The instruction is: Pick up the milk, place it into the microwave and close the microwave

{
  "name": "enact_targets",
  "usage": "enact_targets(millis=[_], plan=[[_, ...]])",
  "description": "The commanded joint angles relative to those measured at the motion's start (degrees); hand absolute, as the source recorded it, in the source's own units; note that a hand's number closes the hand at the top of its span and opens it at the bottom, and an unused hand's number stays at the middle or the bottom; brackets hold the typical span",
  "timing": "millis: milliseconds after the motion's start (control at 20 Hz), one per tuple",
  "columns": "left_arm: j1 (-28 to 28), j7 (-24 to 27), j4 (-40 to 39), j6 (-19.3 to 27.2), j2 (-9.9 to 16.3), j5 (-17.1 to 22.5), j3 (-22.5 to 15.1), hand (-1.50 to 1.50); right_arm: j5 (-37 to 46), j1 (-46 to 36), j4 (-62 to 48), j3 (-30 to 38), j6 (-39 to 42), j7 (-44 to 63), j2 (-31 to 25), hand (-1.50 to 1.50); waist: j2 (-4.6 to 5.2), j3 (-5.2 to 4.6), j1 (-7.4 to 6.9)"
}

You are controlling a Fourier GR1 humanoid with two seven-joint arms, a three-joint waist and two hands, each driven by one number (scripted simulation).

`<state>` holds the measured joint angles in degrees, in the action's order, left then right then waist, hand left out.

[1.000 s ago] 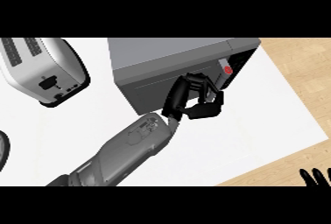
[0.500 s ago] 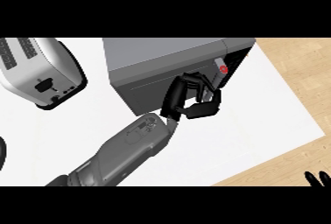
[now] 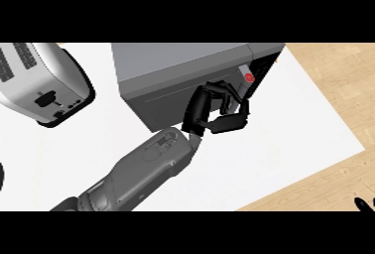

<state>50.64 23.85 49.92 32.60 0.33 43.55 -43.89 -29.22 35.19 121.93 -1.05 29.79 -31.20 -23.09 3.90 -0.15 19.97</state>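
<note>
1. My left hand (image 3: 217,110) is curled against the microwave (image 3: 183,84) front, grasping nothing I can see.
2. The milk is hidden, presumably inside, behind my fingers.
3. The door should swing stiffly; I push its free edge.
4. My right hand (image 3: 363,204) barely shows, low right; its state is unclear.

Left hand (image 3: 212,111), fingers (image 3: 233,120) curled, against the microwave (image 3: 183,74) beside the toaster (image 3: 44,82).
</note>
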Motion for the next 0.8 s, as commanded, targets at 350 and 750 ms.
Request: enact_targets(millis=[350,750], plan=[[5.5,1.3,-5.6,-1.3,-0.3,2.8,1.5,1.5,-4.8,2.1,1.8,0.1,1.7,0.9,-1.3,-1.5,0.97,0.19,0.96],[6.2,2.7,-6.6,-1.4,-0.3,4.4,0.9,1.5,-6.1,3.2,2.6,1.1,2.9,1.7,-3.1,-1.5,0.97,0.24,1.31]])
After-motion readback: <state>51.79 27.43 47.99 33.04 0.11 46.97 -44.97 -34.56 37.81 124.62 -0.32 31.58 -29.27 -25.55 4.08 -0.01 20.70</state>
